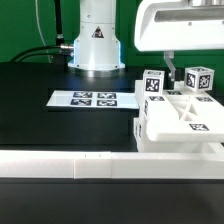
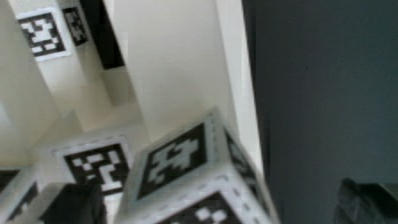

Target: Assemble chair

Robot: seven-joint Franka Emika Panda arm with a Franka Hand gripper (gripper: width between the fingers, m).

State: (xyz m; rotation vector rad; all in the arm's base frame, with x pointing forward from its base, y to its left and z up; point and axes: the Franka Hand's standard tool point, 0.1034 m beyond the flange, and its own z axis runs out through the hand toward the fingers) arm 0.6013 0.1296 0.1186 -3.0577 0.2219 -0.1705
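The chair's white parts [image 1: 182, 122] stand joined at the exterior view's right, a flat slotted panel with two tagged blocks [image 1: 154, 84] [image 1: 196, 78] rising from it. My gripper [image 1: 172, 68] hangs just above them with its dark fingers reaching down on either side of the right block. In the wrist view the gripper [image 2: 196, 208] is open. One dark finger [image 2: 22, 203] shows at each lower corner, and a tagged white block [image 2: 178, 165] fills the space between them very close to the camera. I see no finger pressing on it. Another tagged piece [image 2: 50, 30] lies farther off.
The marker board [image 1: 85, 99] lies flat on the black table at the middle. A long white rail [image 1: 100, 165] runs along the front edge. The robot's base [image 1: 95, 45] stands at the back, with cables to its left.
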